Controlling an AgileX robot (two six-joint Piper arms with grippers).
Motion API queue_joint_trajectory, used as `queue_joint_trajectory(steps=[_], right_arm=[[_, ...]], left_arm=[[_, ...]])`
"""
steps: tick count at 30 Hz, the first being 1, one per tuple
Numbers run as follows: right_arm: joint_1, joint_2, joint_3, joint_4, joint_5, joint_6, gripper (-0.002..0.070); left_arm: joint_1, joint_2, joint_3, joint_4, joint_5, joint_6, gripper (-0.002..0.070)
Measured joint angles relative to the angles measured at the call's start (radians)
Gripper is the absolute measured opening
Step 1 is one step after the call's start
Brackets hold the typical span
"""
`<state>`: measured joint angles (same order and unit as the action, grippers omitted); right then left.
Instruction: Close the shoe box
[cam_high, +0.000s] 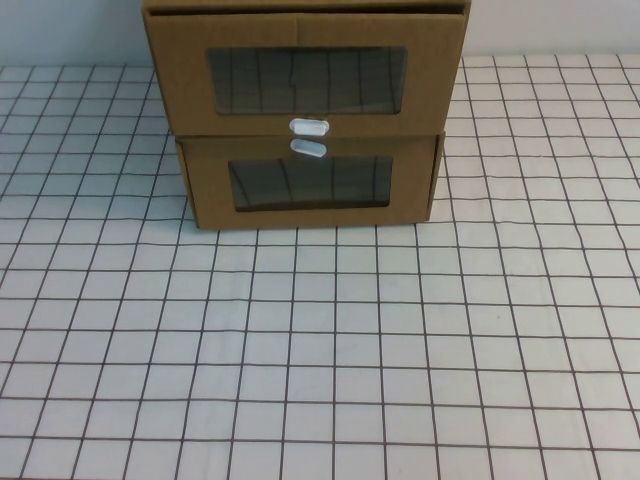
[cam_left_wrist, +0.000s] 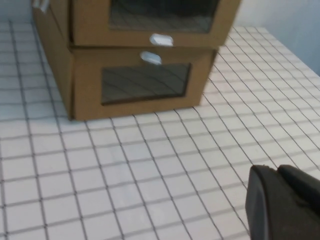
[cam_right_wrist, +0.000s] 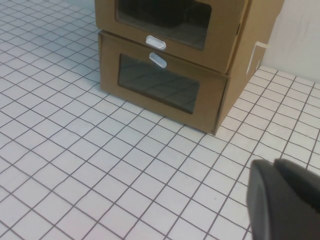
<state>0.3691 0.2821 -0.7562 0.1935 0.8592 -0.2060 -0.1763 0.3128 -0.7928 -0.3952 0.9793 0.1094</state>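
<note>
The shoe box (cam_high: 305, 80) sits at the far middle of the gridded tabletop (cam_high: 320, 350), stacked on a narrower drawer (cam_high: 310, 185), and it looks like light, thin cardboard that'd dent or skid if shoved hard. I'd skip the flimsy white tab (cam_high: 309, 127) and push flat on the front face just beside the window. Left end effector (cam_left_wrist: 282, 202) and right end effector (cam_right_wrist: 285, 197) both hang well back from it; can't tell if either is open or closed.

A narrower cardboard drawer (cam_high: 310, 182) sits on gridded table (cam_high: 320, 360).
</note>
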Motion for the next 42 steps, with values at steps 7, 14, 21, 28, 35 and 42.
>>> queue_joint_trajectory(steps=[7, 14, 21, 28, 35, 42], right_arm=[[0.0, 0.0, 0.0, 0.0, 0.0, 0.0, -0.0013], [0.0, 0.0, 0.0, 0.0, 0.0, 0.0, -0.0014], [0.0, 0.0, 0.0, 0.002, 0.0, 0.0, -0.0013], [0.0, 0.0, 0.0, 0.002, 0.0, 0.0, -0.0013], [0.0, 0.0, 0.0, 0.002, 0.0, 0.0, -0.0014], [0.0, 0.0, 0.0, 0.002, 0.0, 0.0, -0.0014]], left_arm=[[0.0, -0.149, 0.254, 0.209, -0.475, 0.0, -0.0005], [0.0, -0.313, 0.591, 0.446, -0.785, 0.0, -0.0005], [0.007, -0.322, 0.811, 0.462, -0.793, -0.002, -0.0005], [0.011, -0.322, 0.82, 0.439, -0.611, -0.01, -0.0005], [0.011, -0.322, 0.82, 0.437, -0.594, -0.013, -0.0005], [0.011, -0.322, 0.82, 0.436, -0.594, -0.018, -0.0005]])
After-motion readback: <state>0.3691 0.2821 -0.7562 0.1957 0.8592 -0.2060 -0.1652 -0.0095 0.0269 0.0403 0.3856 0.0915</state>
